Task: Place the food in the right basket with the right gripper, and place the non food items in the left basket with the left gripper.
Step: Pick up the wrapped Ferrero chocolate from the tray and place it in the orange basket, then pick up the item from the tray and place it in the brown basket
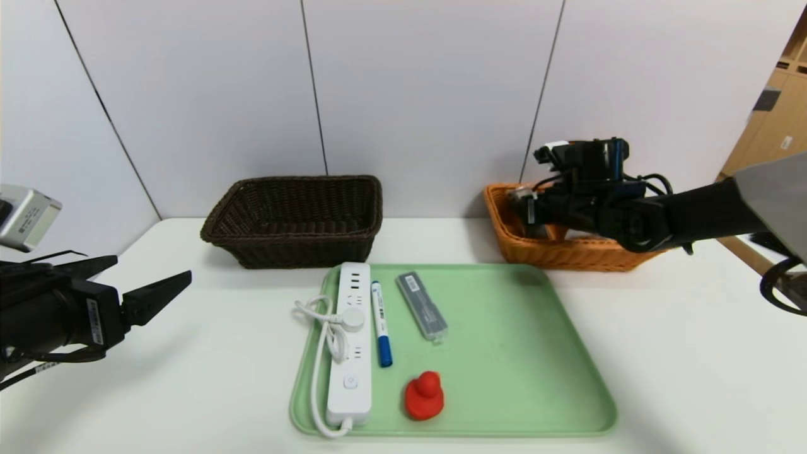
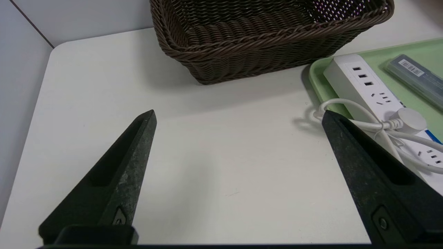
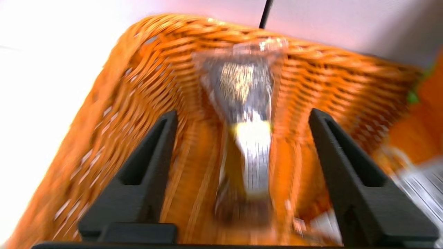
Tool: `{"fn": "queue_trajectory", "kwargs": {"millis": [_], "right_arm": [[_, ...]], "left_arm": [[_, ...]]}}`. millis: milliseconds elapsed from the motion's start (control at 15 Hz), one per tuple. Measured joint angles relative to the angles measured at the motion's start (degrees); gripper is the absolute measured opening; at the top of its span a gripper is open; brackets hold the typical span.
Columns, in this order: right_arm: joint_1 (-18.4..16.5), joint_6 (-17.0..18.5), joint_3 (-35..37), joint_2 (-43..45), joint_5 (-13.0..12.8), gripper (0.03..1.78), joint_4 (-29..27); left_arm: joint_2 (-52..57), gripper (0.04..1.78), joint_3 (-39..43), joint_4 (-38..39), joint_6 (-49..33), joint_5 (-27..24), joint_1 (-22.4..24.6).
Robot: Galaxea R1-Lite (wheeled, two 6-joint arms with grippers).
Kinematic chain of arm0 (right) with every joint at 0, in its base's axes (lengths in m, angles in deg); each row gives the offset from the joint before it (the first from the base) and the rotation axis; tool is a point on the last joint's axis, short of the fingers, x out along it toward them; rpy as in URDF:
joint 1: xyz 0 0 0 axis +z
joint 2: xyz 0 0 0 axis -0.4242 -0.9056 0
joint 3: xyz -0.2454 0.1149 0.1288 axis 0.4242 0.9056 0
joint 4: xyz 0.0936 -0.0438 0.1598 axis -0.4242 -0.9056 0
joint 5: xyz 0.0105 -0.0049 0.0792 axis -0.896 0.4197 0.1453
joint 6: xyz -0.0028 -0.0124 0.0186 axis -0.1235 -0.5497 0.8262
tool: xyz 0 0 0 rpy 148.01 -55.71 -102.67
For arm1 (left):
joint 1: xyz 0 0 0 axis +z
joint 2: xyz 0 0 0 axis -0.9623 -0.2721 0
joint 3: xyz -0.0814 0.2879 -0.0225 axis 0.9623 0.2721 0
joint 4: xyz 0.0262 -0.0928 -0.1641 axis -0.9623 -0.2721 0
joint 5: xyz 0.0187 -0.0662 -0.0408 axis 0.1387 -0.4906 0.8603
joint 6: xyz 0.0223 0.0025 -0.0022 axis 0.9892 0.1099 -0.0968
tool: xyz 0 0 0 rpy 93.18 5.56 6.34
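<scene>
On the green tray (image 1: 504, 353) lie a white power strip (image 1: 350, 340) with its cord, a blue marker (image 1: 381, 323), a grey flat case (image 1: 422, 305) and a red toy duck (image 1: 423, 396). The dark brown left basket (image 1: 296, 217) stands empty behind the tray. My right gripper (image 1: 523, 208) is open above the orange right basket (image 1: 555, 252); in the right wrist view a clear-wrapped snack (image 3: 247, 138) lies in the basket (image 3: 138, 86) between the spread fingers. My left gripper (image 1: 179, 284) is open and empty over the table left of the tray; it also shows in the left wrist view (image 2: 238, 116).
The white table (image 1: 157, 391) ends at a wall just behind both baskets. In the left wrist view the power strip (image 2: 373, 93) and its cord (image 2: 349, 107) lie close to one fingertip. More orange food shows in the right basket (image 3: 422, 117).
</scene>
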Motion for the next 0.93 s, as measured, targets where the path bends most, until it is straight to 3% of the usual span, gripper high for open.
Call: {"fn": "queue_trajectory", "kwargs": {"millis": [333,533,933], "right_arm": [[3.0,0.0,3.2,13.2,0.1,1.51,-9.1],[9.8,0.8,5.0,20.5,0.2,1.57,-15.9],[20.8,6.0,6.9,22.7,0.4,1.65,-16.5]], "left_arm": [[0.2,1.69,0.7,0.0,0.0,0.0,0.0],[0.5,1.69,1.3,0.0,0.0,0.0,0.0],[1.0,1.69,2.0,0.0,-0.1,0.0,0.0]]}}
